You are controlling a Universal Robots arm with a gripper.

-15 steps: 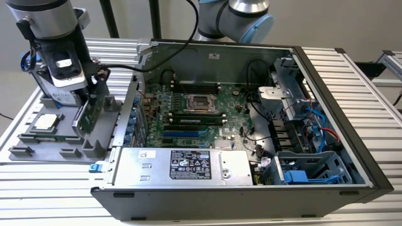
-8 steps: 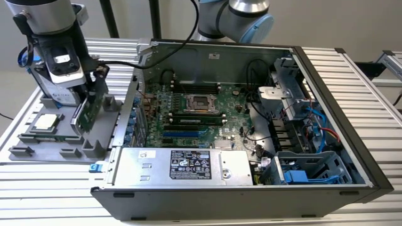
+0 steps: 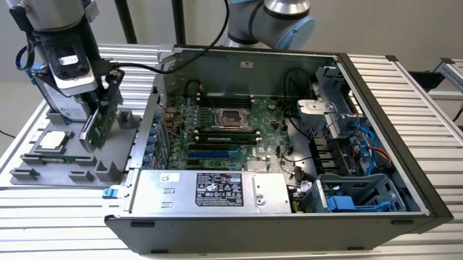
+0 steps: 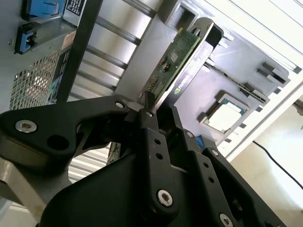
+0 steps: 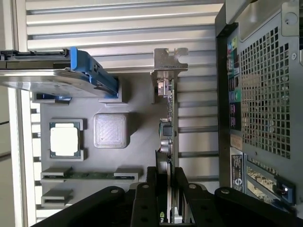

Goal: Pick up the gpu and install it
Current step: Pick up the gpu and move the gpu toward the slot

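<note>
the gripper (image 3: 103, 103) is holding the gpu (image 3: 96, 129) standing on its thin edge at the grey tray (image 3: 43, 179) on the bench (image 3: 58, 216), just beside the open computer case (image 3: 405, 108). the black fingers (image 5: 150, 191) are squeezing on the card's two flat sides near the middle, between its silver bracket (image 5: 168, 60) and its other end. the card is looking light and stiff but thin and easy to break, so the flat sides are seeming the safest place to hold, and even gripped near the middle it is likely wanting to tip if bumped.
</note>
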